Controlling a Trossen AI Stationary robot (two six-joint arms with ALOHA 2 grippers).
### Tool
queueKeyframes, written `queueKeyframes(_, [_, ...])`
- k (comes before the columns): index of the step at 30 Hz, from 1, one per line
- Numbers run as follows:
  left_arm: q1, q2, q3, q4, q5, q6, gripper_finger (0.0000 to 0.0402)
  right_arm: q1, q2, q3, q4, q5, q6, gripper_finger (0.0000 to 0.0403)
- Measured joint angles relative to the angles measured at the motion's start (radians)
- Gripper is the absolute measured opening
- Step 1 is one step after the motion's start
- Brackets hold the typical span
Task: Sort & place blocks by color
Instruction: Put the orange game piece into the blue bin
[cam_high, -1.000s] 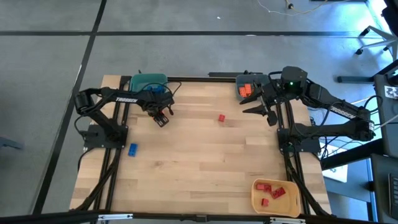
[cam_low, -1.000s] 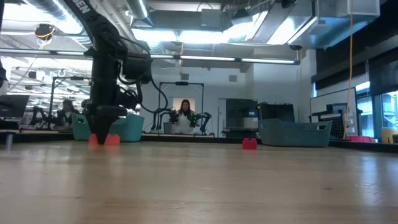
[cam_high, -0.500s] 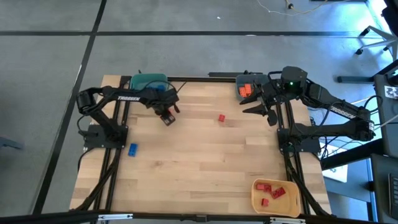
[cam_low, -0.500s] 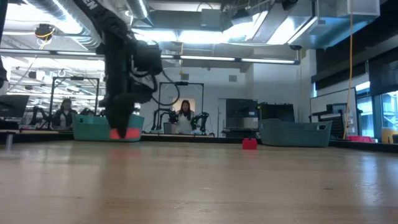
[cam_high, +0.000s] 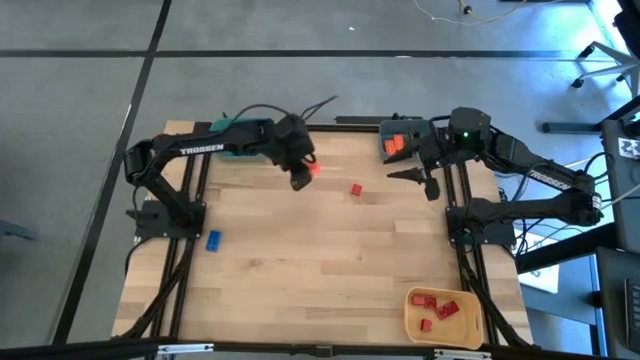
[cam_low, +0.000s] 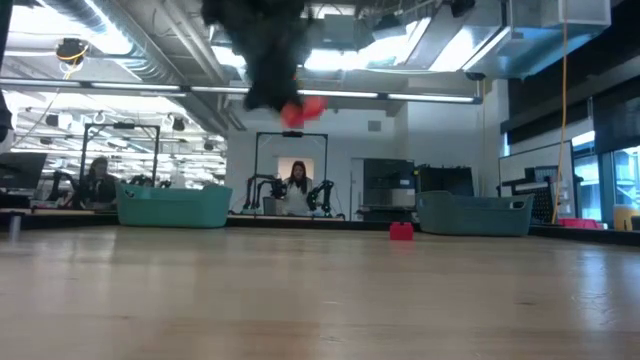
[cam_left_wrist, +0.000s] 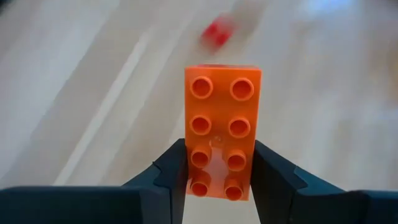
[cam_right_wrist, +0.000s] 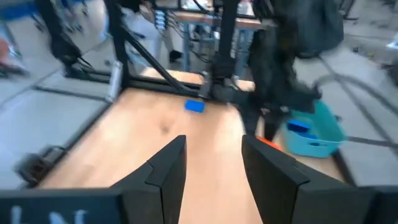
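- Orange block (cam_left_wrist: 222, 130), 2x4 studs, clamped lengthwise betw. left gripper (cam_left_wrist: 219, 177) fingers; grip sits on its near end, so most of the brick sticks out ahead – prob. so it drops clean into a bin.
- In high view that gripper (cam_high: 300, 172) hangs over the table's far-middle, block well off the wood; low view shows the orange piece (cam_low: 303, 109) high above the tabletop.
- Red block (cam_high: 355, 189) lies loose on the wood just beside, toward the right arm.
- Blue block (cam_high: 213, 239) lies alone near the left edge, well apart.
- Grey-blue bin (cam_high: 395, 135) at far right corner holds orange pieces – likely target for the carried one.
- Teal bin (cam_high: 238, 132) at far left, partly under the left arm.
- Yellow bin (cam_high: 443, 316) at near right holds red pieces.
- Right gripper (cam_high: 420, 176) waits beside the grey-blue bin, fingers parted, nothing betw. them.
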Motion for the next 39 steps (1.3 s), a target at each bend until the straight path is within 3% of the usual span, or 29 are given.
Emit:
queueKeyframes(7, [-0.075,-0.003,0.245,0.006,0.100,-0.024,0.0126,0.069,0.063,0.000,-0.003,0.126,-0.224,0.0158])
queueKeyframes(12, [-0.125,-0.003,0.324,0.004,0.130,-0.070,0.0126,0.139,0.118,-0.001,0.062,0.251,-0.372,0.0158])
queueKeyframes(22, [-0.198,0.009,0.327,0.000,0.136,-0.170,0.0126,0.217,0.187,-0.001,0.187,0.291,-0.545,0.0158])
queueKeyframes(39, [-0.252,0.068,0.327,0.049,0.174,-0.184,0.0126,0.292,0.262,-0.001,0.247,0.293,-0.581,0.0158])
